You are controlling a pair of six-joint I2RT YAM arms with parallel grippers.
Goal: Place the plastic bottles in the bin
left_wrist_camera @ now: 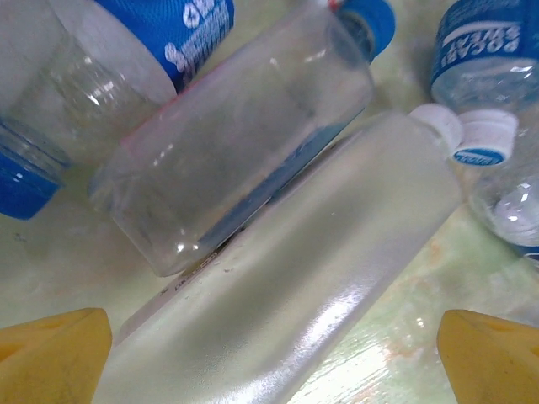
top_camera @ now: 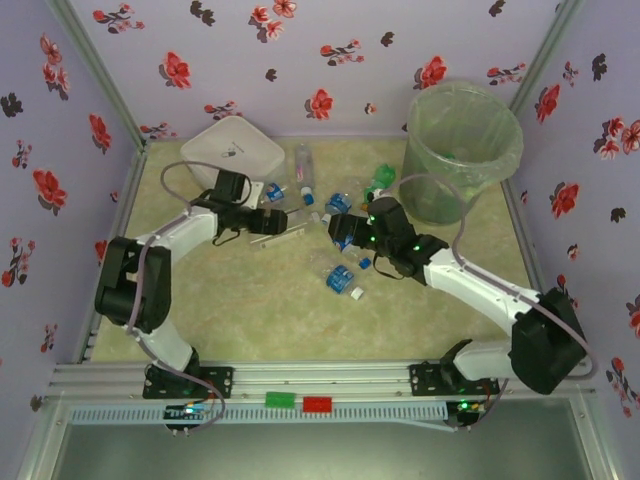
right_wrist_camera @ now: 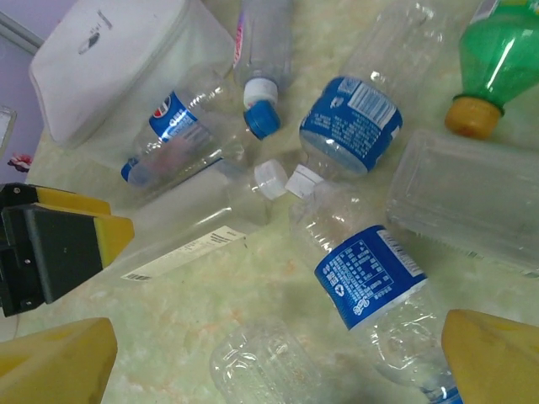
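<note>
Your left gripper (left_wrist_camera: pixel 269 360): jaws spread wide, straddling frosted white-capped bottle (left_wrist_camera: pixel 320 278) lying flat, nothing gripped. Clear blue-capped bottle (left_wrist_camera: pixel 244 143) pressed alongside it, crowding the pick. Your right gripper (right_wrist_camera: pixel 274 362): released, hovering over blue-labelled bottle (right_wrist_camera: pixel 370 286) and crumpled clear bottle (right_wrist_camera: pixel 253 366). Clear plastic tray (right_wrist_camera: pixel 472 198) just right of those, green bottle (right_wrist_camera: pixel 505 50) beyond. White lidded box (top_camera: pixel 232 150) far left. Bin (top_camera: pixel 430 170) far right, just behind bottle cluster on table (top_camera: pixel 250 300).

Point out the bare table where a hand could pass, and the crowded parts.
Bare: the near table between the left arm and right arm, in front of the nearest bottle; also the patch between bin and right arm. Crowded: the far middle, where bottles lie packed between white box and bin.
</note>
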